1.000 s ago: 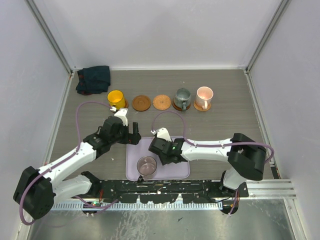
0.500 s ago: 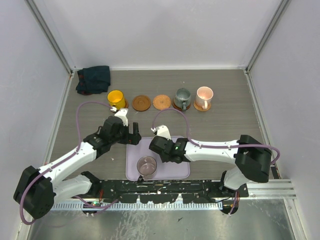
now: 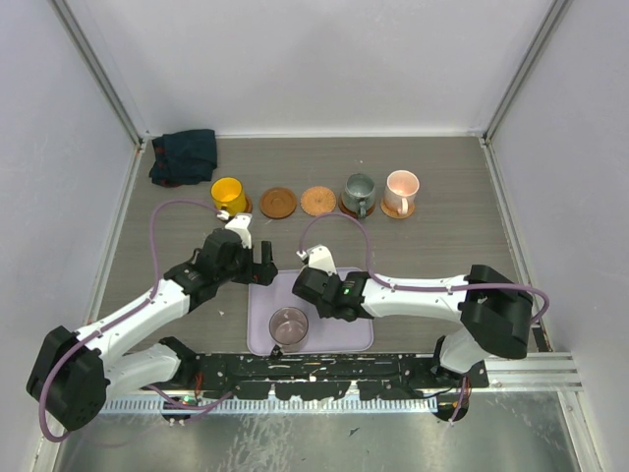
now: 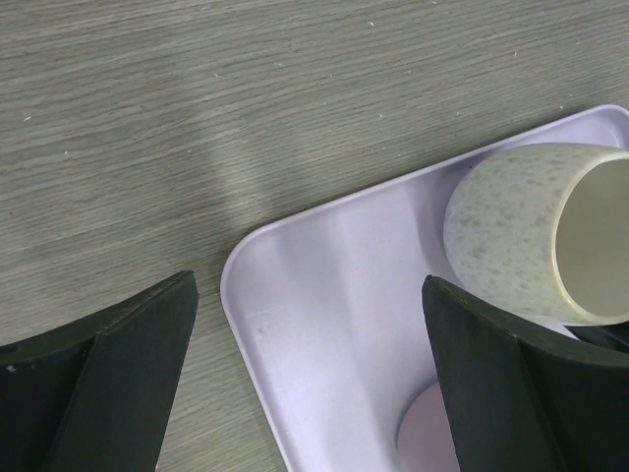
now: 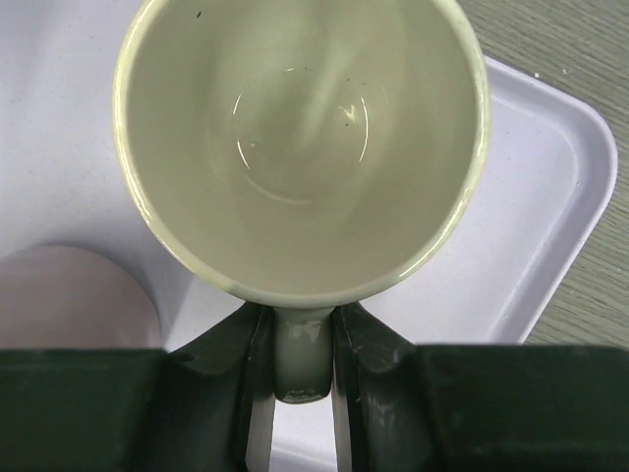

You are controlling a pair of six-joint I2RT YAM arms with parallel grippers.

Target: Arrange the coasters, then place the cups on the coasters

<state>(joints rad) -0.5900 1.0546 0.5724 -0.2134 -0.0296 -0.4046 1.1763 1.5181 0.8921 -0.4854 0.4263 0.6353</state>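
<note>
Right arm [image 3: 418, 292] stretches leftward, fingers [image 5: 378, 383] pinching handle [image 5: 300, 359] of cream cup [image 5: 300, 147].

Along the back of the surface [image 3: 442, 256] runs a row — cup [image 3: 228, 192] on coaster [image 3: 246, 207], two bare coasters [image 3: 278, 203], two more cups [image 3: 359, 190] on theirs. A cloth [image 3: 184, 155] lies behind its left end; the near tray [image 3: 359, 336] holds a front cup [image 3: 288, 324] and a rear cup [image 5: 300, 138].

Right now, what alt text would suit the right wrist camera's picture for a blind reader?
Looking straight down into an empty cream cup, its handle pinched between the dark fingers of the right pincer. A lavender tray lies beneath, with the edge of a mauve cup at lower left.
</note>
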